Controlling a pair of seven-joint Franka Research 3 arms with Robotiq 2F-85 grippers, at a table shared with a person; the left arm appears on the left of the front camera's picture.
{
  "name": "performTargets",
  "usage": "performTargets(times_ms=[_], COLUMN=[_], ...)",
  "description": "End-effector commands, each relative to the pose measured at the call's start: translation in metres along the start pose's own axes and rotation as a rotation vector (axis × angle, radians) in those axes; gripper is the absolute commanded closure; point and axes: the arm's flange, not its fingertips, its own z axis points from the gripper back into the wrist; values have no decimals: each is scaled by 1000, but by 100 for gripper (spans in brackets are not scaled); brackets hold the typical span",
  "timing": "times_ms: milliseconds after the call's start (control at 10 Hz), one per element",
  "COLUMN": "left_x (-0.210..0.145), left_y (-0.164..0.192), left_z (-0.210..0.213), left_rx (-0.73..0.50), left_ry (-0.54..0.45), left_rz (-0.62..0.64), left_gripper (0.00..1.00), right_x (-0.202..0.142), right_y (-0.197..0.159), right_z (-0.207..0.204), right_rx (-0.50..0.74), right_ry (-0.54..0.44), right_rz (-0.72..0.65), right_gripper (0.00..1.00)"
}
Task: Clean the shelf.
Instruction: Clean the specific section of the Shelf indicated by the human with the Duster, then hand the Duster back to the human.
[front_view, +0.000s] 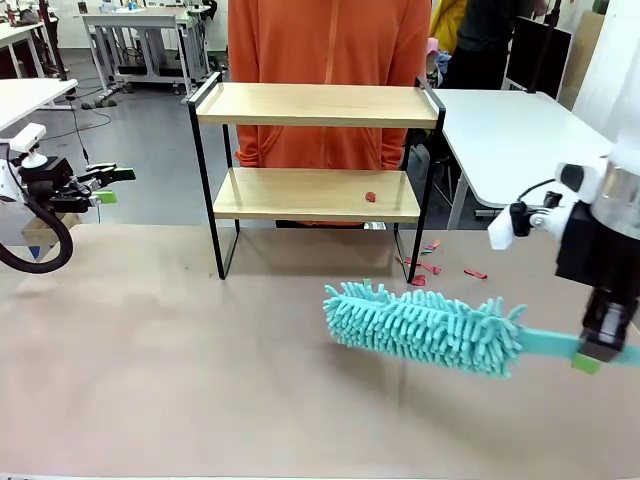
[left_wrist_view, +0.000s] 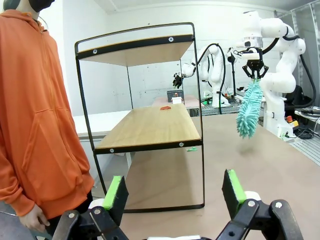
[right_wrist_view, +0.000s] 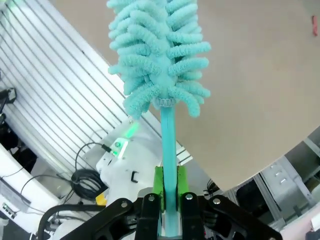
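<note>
Shelf: the shelf (front_view: 318, 150) stands at the far side of the brown table (front_view: 150, 380), just in front of the person in an orange hoodie (front_view: 330, 40); 2 wooden boards in a black frame, seen side-on in the left wrist view (left_wrist_view: 145, 125).
Debris on shelf: 1 small red scrap (front_view: 371, 198) lies on the lower board, toward its right end; the upper board looks bare.
Debris on table: several red scraps (front_view: 432, 262) lie on the table by the shelf's right legs.
Progress: judged partly done at most; the lower board has 1 scrap left, so another sweep there seems needed.
Duster: the teal fluffy duster (front_view: 425, 328) hangs over the table, its head pointing left and slightly up.
Shelf to duster: the duster is in front of the shelf and to its right, below the lower board, well apart and touching nothing.
Right gripper: the right gripper (right_wrist_view: 168, 192) is clamped on the duster's flat teal handle.
Left gripper: the left gripper (left_wrist_view: 175, 192) is spread wide and empty, at the table's left edge, aimed at the shelf's end.
</note>
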Motion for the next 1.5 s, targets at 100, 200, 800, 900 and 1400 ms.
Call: performTargets(times_ms=[100, 200, 800, 900, 1400], left_x=[3, 3, 3, 3, 3], left_y=[0, 0, 0, 0, 0], left_z=[-1, -1, -1, -1, -1], left_rx=[-3, -3, -3, -3, -3], left_ry=[-4, -4, -4, -4, -4], left_rz=[-6, -6, -6, -6, -6], left_gripper=[0, 0, 0, 0, 0], right_x=[0, 0, 0, 0, 0], right_y=[0, 0, 0, 0, 0], right_z=[0, 0, 0, 0, 0], right_rx=[0, 0, 0, 0, 0], right_ry=[0, 0, 0, 0, 0], right_rz=[0, 0, 0, 0, 0], right_gripper=[87, 87, 87, 87, 87])
